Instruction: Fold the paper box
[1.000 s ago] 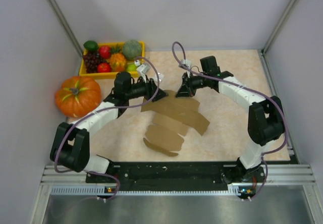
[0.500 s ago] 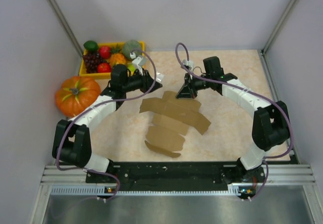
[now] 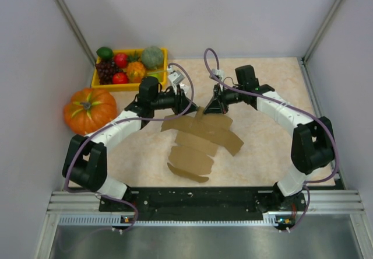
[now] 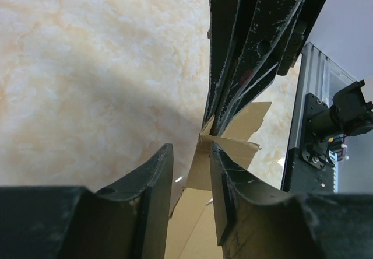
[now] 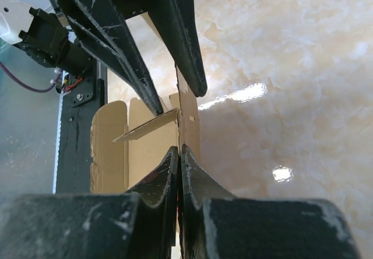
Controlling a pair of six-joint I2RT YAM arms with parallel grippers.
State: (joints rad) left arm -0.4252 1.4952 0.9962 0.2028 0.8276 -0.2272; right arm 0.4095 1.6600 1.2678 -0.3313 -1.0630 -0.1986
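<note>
Your paper box (image 3: 201,139) is a partly folded brown cut-out, held up at its far end over the middle of the surface (image 3: 273,135). Its panels fan out toward the near edge, and a thin flap stands up at its far end. Your right claw (image 3: 208,106) is clenched on that flap. In the right wrist view its fingers (image 5: 169,171) press together with the cardboard edge upright between them.

Your left claw (image 3: 186,103) sits just beside it on the opposite side, tip to tip. Its jaws stand apart, released, and in the left wrist view a corner of cardboard reaches into the gap with bare surface visible beside it.

Well to the left sits an orange pumpkin (image 3: 90,110). Behind it, in the far left corner, a yellow tray (image 3: 164,55) holds fruit and vegetables.
</note>
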